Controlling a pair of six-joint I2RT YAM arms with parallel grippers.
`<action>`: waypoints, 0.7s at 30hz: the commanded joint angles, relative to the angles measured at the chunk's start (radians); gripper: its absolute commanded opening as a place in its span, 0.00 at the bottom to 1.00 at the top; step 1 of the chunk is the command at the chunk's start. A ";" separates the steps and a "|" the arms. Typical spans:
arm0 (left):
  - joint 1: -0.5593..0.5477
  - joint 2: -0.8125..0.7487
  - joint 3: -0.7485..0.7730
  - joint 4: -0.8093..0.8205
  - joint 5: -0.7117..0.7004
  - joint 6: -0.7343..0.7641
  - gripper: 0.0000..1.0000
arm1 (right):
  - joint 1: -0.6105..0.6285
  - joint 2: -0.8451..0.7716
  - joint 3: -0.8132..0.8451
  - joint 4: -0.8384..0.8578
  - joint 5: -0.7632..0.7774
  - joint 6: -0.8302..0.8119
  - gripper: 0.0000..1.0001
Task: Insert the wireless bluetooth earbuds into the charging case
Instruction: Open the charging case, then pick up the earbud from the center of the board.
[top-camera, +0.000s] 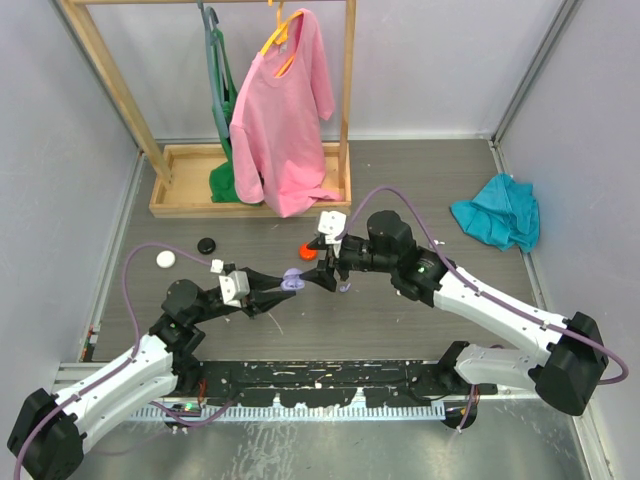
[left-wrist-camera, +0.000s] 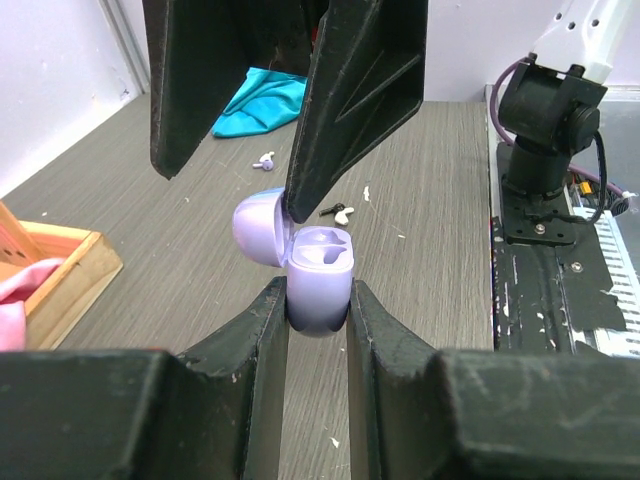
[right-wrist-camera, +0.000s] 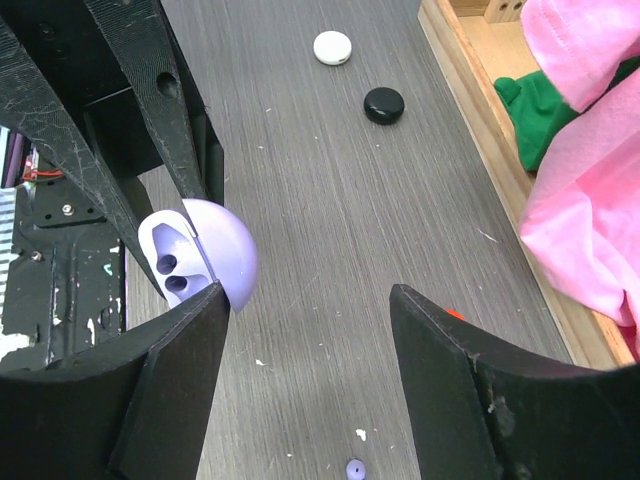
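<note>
The left gripper (left-wrist-camera: 318, 305) squeezed the open lilac case (left-wrist-camera: 322, 262), the right gripper (right-wrist-camera: 308, 305) was spread wide and empty beside its lid, and a lilac earbud (left-wrist-camera: 265, 159) lay on the table (left-wrist-camera: 420, 200) beyond, so grabbing it gently and straight looked best.

No readable text, label, brand name, number or sign anywhere in the three views, near or far.

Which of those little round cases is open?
The lilac case, pinched in the left gripper: its lid is hinged back, showing the hollows inside. The white case and black case lie shut on the table.
</note>
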 joint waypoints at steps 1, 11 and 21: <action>-0.003 -0.004 0.010 0.038 0.027 0.012 0.00 | 0.002 -0.026 0.051 0.034 0.047 0.032 0.71; -0.003 0.024 0.017 -0.024 -0.297 0.019 0.00 | -0.034 -0.001 0.045 -0.099 0.155 0.107 0.74; -0.003 -0.050 0.024 -0.109 -0.444 0.022 0.00 | -0.082 0.230 0.031 -0.220 0.310 0.221 0.74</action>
